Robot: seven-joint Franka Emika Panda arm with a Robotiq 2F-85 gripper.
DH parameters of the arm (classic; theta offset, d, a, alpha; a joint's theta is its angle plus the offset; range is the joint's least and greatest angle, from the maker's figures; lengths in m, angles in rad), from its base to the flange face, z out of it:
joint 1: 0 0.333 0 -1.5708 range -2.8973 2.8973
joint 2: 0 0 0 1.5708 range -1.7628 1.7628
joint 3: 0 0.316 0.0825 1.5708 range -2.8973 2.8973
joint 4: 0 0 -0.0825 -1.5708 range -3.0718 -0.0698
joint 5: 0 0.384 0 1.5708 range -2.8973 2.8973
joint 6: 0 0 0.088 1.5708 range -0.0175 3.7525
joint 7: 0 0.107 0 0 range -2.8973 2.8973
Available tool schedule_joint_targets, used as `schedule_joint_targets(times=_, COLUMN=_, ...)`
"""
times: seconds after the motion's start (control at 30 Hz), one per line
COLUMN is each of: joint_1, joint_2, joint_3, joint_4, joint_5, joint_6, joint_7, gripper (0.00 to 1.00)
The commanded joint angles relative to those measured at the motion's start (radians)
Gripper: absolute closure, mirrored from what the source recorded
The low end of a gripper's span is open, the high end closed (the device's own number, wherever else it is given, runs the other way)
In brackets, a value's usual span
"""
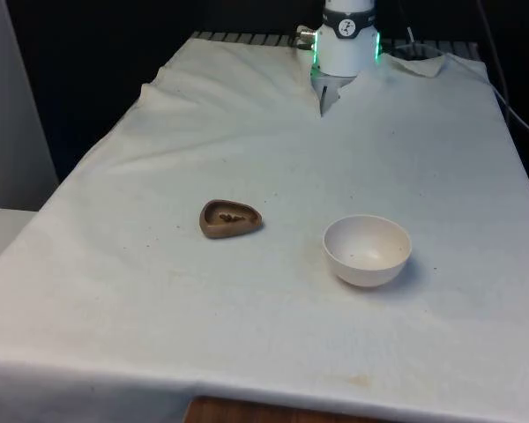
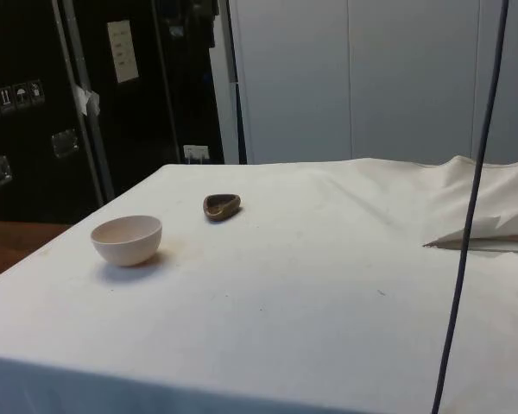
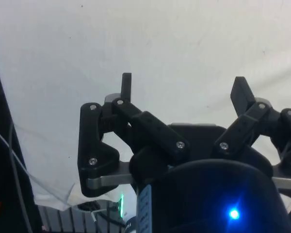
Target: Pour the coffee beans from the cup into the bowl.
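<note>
Arm base (image 1: 347, 40): white cylindrical housing, black band near the top, green light glowing at both flanks. End effector (image 3: 184, 90): matte black, two fingers set wide apart on jointed linkage bars; silver screw heads at the pivots; bare metal bracket plates underneath. Cabling: thin grey wires beside the linkage.

Black gripper (image 3: 184, 90) with fingers (image 3: 126, 86) spread wide apart above bare white cloth (image 3: 184, 39).
</note>
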Motion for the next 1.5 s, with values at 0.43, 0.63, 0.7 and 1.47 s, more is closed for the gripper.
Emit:
schedule_joint_targets(times=0.43, joint_1=-0.005, joint_2=0.009, joint_3=-0.022, joint_4=-0.068, joint_5=-0.014, joint_6=0.126, joint_7=-0.020, gripper=0.00)
schedule_joint_targets(times=0.63, joint_1=-0.005, joint_2=0.021, joint_3=-0.043, joint_4=-0.090, joint_5=-0.010, joint_6=0.168, joint_7=-0.041, gripper=0.00)
schedule_joint_targets(times=0.7, joint_1=-0.006, joint_2=0.028, joint_3=-0.049, joint_4=-0.094, joint_5=-0.009, joint_6=0.180, joint_7=-0.048, gripper=0.00)
schedule_joint_targets(times=1.47, joint_1=-0.004, joint_2=0.131, joint_3=-0.091, joint_4=-0.116, joint_5=-0.011, joint_6=0.319, joint_7=-0.079, gripper=0.00)
